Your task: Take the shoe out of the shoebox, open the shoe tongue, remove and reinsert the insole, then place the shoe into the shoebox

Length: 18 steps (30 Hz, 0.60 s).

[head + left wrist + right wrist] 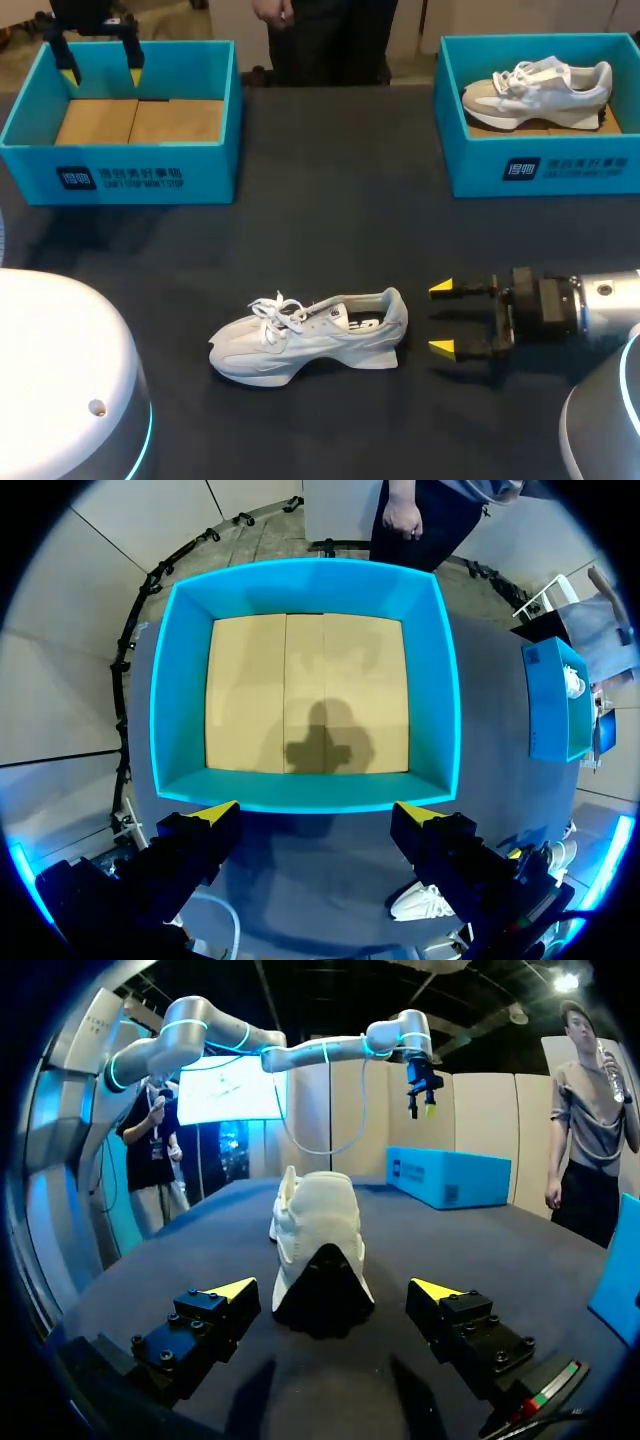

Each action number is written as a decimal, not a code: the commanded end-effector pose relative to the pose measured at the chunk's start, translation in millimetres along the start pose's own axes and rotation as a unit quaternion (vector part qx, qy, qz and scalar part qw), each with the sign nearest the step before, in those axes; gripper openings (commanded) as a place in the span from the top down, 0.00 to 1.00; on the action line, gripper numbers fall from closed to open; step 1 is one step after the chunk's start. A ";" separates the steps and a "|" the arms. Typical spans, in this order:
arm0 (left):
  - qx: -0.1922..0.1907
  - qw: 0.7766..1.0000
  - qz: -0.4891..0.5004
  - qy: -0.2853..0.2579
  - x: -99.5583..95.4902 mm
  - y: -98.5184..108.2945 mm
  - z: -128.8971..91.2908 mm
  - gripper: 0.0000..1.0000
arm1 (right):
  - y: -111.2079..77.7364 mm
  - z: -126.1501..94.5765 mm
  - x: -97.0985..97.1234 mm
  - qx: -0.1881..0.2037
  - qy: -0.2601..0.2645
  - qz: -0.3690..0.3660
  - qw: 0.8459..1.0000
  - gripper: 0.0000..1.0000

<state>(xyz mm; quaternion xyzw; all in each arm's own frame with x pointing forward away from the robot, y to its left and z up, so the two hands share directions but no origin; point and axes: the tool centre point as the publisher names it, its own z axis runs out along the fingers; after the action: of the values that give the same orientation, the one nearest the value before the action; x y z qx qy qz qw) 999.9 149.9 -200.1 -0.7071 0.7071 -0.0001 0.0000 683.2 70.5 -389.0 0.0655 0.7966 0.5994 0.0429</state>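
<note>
One white shoe (310,335) lay on the tabletop (330,230). Right end effector (441,318) sat just behind the shoe's heel, wide open, holding nothing. Left end effector (101,75) hung far from the shoe, over the left shoebox (140,175), also open.

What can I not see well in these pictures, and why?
1. Insole of the shoe on the table: head view, opening too small and dark; right wrist view, only the heel faces the open right pincer.
2. Second shoe in the right shoebox: head view, too small to show its insole.
3. Left wrist view: the left pincer covers most of the first shoe.
</note>
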 end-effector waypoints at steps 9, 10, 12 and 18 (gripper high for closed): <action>0.000 1.000 0.000 0.000 0.0 -0.1 0.0 0.00 | -2.4 43.8 -5.3 0.005 0.037 -0.003 0.999 0.00; 0.000 1.000 0.000 0.000 0.0 -0.1 0.0 0.00 | -3.2 46.6 -4.3 0.004 0.041 -0.004 0.999 0.00; 0.000 1.000 0.000 0.000 0.0 -0.1 0.0 0.00 | -4.1 50.2 -2.6 0.003 0.045 -0.004 0.999 0.00; 0.000 1.000 0.000 0.000 0.0 -0.1 0.0 0.00 | -2.5 59.2 2.1 0.002 0.052 -0.007 0.999 0.00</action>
<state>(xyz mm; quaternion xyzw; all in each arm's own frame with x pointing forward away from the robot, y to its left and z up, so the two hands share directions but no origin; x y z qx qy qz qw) 999.9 150.0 -200.0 -0.7071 0.7071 -0.0001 0.0000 687.5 120.6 -405.5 0.0291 0.7987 0.6010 0.0049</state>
